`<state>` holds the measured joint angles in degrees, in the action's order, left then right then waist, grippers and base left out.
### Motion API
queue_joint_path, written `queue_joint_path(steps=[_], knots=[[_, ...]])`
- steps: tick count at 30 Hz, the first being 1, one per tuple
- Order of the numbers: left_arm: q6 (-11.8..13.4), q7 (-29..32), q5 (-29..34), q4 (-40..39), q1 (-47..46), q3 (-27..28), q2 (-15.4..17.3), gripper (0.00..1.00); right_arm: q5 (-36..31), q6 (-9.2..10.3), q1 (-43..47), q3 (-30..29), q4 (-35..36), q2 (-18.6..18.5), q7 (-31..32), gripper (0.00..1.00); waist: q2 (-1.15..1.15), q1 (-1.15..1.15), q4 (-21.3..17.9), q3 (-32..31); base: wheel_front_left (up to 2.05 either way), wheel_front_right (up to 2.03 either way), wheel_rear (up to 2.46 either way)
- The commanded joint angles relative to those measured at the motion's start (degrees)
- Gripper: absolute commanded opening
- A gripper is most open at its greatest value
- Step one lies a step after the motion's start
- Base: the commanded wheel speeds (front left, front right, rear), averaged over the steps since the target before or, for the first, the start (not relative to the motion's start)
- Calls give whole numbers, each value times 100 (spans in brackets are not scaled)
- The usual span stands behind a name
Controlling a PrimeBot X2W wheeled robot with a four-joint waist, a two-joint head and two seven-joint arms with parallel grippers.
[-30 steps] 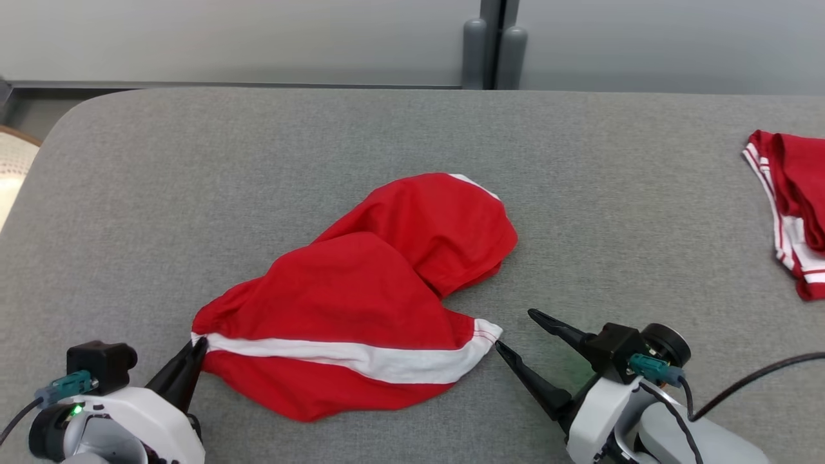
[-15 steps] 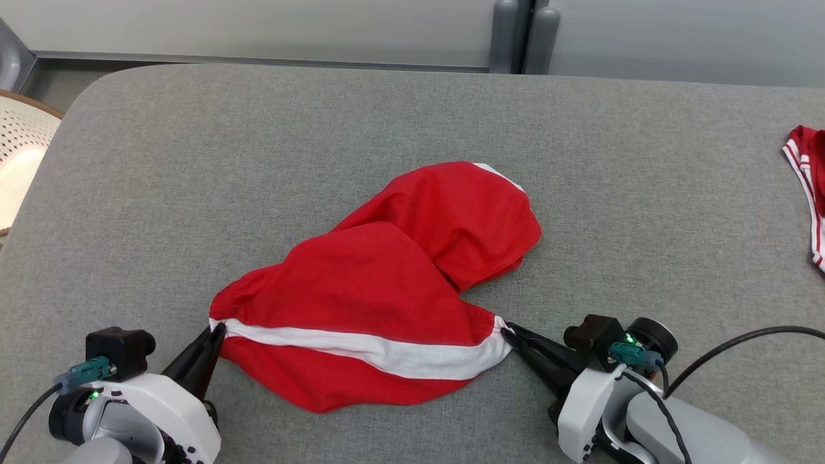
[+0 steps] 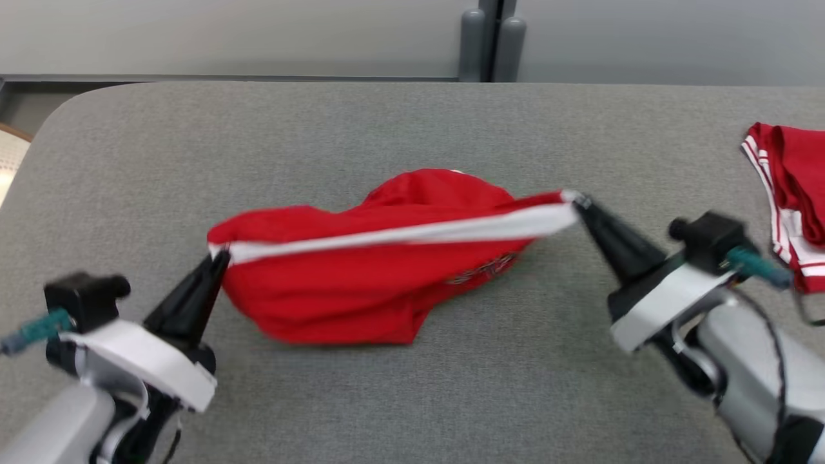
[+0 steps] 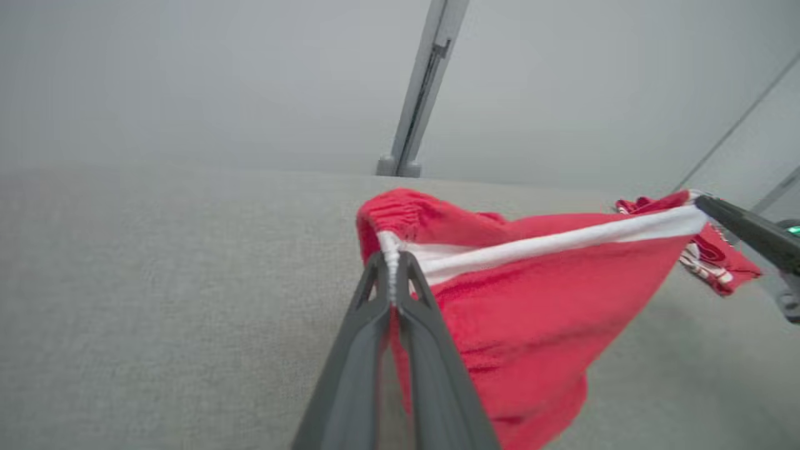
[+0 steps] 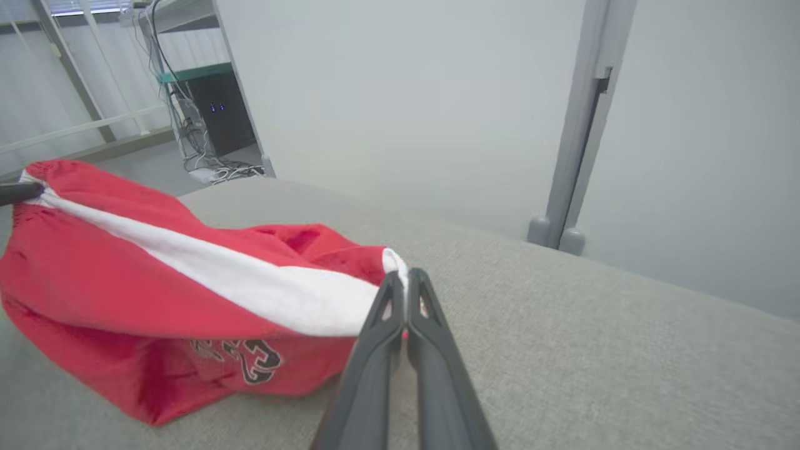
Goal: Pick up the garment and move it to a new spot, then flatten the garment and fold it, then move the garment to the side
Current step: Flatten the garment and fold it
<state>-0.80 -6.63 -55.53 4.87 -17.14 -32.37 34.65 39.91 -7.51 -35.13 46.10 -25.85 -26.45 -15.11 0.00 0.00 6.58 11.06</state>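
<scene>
Pick-up step: left gripper (image 3: 221, 256) and right gripper (image 3: 578, 201) each pinch shut on the garment (image 3: 348, 296) (white band taut between them); next, carry it level.

So the grey fabric-covered worktop (image 3: 387, 122) has a woven, felt-ish texture and a rounded far-left corner. Roughly in the middle of it sits a red cloth garment with a white band (image 3: 335, 303). Its lower bulk rests bunched up on the surface, while the banded edge is stretched taut and raised off it. Over at the right edge lies a folded red garment with thin white stripes (image 3: 789, 180), well apart from the first.
</scene>
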Motion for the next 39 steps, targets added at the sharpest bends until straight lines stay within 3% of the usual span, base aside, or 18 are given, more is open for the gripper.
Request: queue_joint_path(steps=[1,5,9,16,20,24,30,35,39], knots=[[-89,52,-45,-123,-223,87,87,0,40,5,-100,-178,123,-67,-3,0,0,0,-101,-5,0,0,0],[-329,416,-80,-575,-1009,195,279,0,-3,5,-479,-779,477,-286,-3,0,0,0,-329,59,0,0,0],[-495,852,25,-644,-2110,155,303,0,-128,5,-1186,-1021,437,-434,-3,0,0,0,-581,289,0,0,0],[-649,1295,333,144,-4211,-171,-137,0,-390,5,-2801,-1141,-328,-383,65,0,0,0,-1003,927,0,0,0],[-664,767,855,831,-5605,-369,-498,0,-835,5,-3846,-1475,-824,-245,6,0,0,0,-1224,1393,0,0,0],[-661,-327,1306,1355,-6453,-647,-748,0,-1413,5,-4292,-2385,-676,-98,-8,0,0,0,-1303,1668,0,0,0],[-664,-843,1122,1335,-5850,-1236,-707,0,-2154,5,-3033,-3524,209,30,1,0,0,0,-1219,1667,0,0,0],[-664,-855,876,674,-4172,-1497,-567,0,-2129,10,-929,-4121,586,178,0,0,0,0,-1064,1567,0,0,0],[-664,-858,867,153,-2777,-1583,-373,0,-1823,10,639,-4157,808,385,-1,0,0,0,-1048,1501,0,0,0]])
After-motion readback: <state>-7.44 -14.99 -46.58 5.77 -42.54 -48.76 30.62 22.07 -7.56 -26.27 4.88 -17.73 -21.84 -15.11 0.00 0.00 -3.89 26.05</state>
